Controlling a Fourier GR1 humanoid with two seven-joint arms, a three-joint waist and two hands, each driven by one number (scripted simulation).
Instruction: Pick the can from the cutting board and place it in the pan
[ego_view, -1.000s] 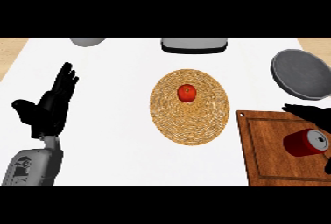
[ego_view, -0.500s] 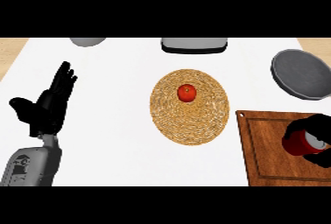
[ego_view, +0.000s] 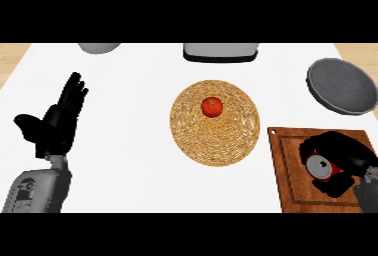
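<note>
Fingers (ego_view: 334, 142) of the right hand (ego_view: 356, 156) curl, apparently fully, round the can (ego_view: 322, 166); lift it clear of the cutting board (ego_view: 291, 186) first.

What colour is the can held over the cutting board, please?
The can is red; head view.

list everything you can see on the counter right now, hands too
counter: one, white, under everything
mat: one, woven tan, centre
tomato: one, red, on the mat's upper half
pan: one, grey, upper right, apart from the board
cutting board: one, brown wood, lower right
can: one, red with grey top, held over the cutting board
round thing: one, grey, top left, cut off by the edge
boxy thing: one, grey and dark, top centre, cut off
left hand: one, black, open, resting at the left
right hand: one, black, curled round the can
</note>
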